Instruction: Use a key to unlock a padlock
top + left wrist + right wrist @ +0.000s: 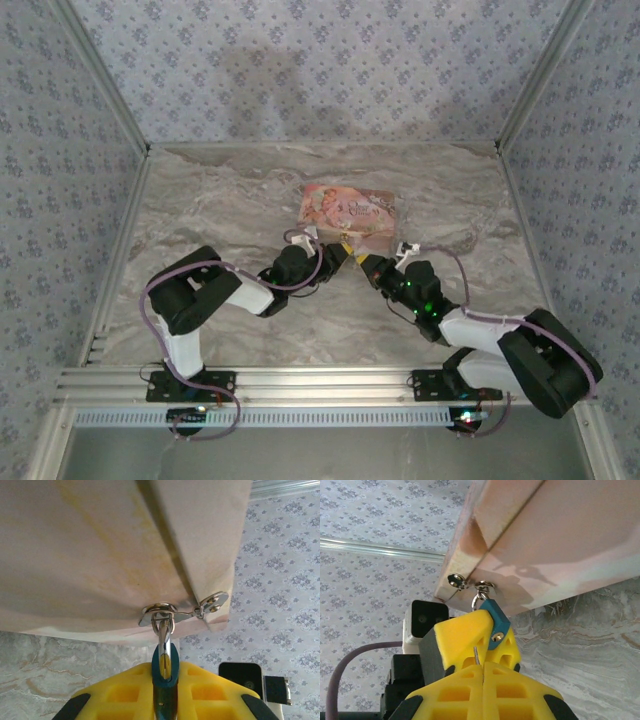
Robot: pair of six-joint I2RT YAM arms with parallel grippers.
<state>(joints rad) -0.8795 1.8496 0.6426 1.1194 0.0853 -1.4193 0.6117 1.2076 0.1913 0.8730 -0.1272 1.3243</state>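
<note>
Padlock [165, 664] pinched in left pincer [165, 687]; right wrist reveals key [476, 656].

- padlock [165, 657]: body wedged between the left gripper [165, 680] fingers, lower end cut off by the bottom edge.
- key [476, 655]: a thin metal sliver; the rest is buried in the closed right gripper [483, 667].
- storybook [100, 555]: cropped by the frame edges.
</note>
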